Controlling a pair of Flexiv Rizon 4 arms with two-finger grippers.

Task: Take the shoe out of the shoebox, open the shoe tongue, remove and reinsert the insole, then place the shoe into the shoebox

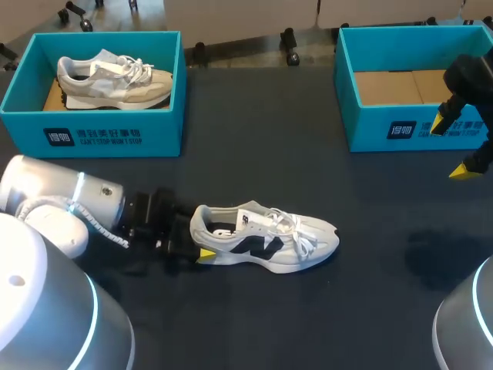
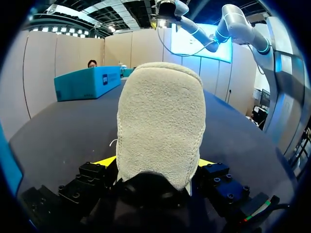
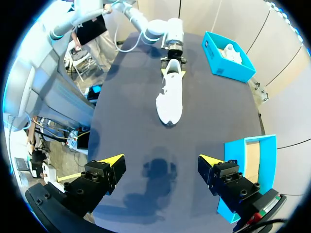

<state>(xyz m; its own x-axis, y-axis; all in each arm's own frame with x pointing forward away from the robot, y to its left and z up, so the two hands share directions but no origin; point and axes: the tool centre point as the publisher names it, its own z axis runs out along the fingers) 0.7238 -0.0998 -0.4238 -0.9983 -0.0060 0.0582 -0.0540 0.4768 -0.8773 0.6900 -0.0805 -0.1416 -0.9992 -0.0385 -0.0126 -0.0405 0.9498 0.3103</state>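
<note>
On the table (image 1: 254,154), the left claw (image 2: 155,162) clamps the shoe (image 1: 266,239) heel (toe outward).

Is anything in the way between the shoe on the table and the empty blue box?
No, nothing visible. Only bare table lies between the shoe and the empty shoebox. The open right gripper hangs near the box's front right corner, off that path.
</note>
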